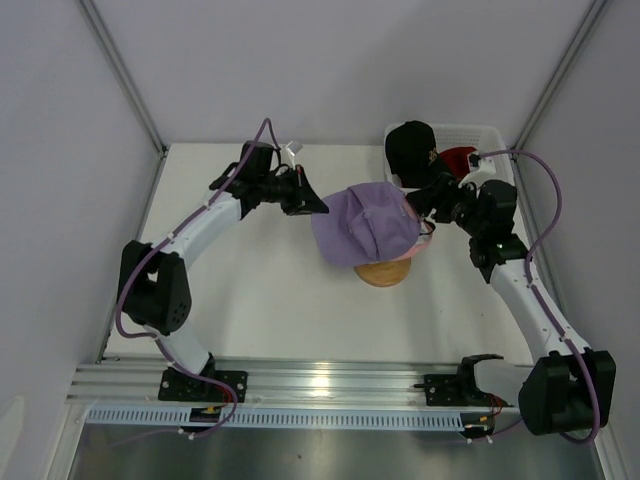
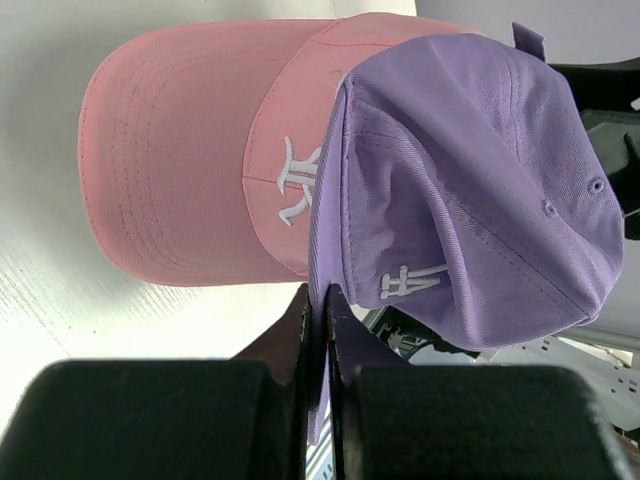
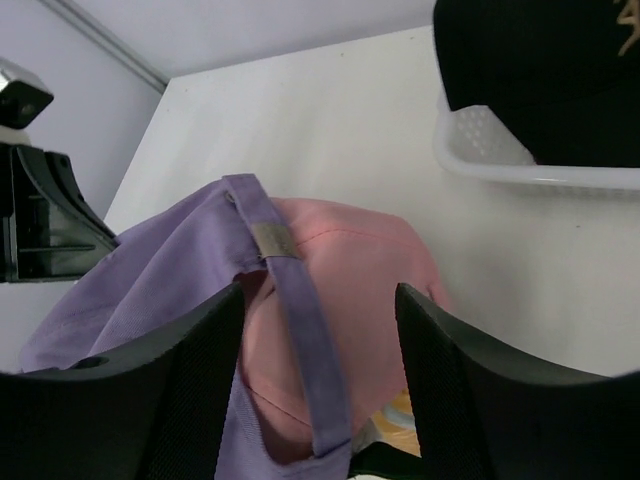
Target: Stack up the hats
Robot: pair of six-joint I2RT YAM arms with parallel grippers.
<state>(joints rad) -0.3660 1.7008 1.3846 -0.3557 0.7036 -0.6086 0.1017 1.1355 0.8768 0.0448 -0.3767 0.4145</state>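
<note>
One black hat [image 1: 410,148], one red hat [image 1: 456,158] in basket [image 1: 466,128]

Lit brightly and evenly from above. Soft shadow on the white table [image 2: 60,330] under the pink cap [image 2: 180,160]. Glare along the metal rail [image 1: 320,380]. Blurred up close: black fingers [image 3: 190,400].

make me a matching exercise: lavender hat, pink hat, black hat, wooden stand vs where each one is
1 lavender hat
2 pink hat
3 black hat
4 wooden stand

a in the white basket
b under both stacked hats
c brim pinched by the left gripper
d directly under the lavender hat, above the stand

Pairs: 1-c, 2-d, 3-a, 4-b
</note>
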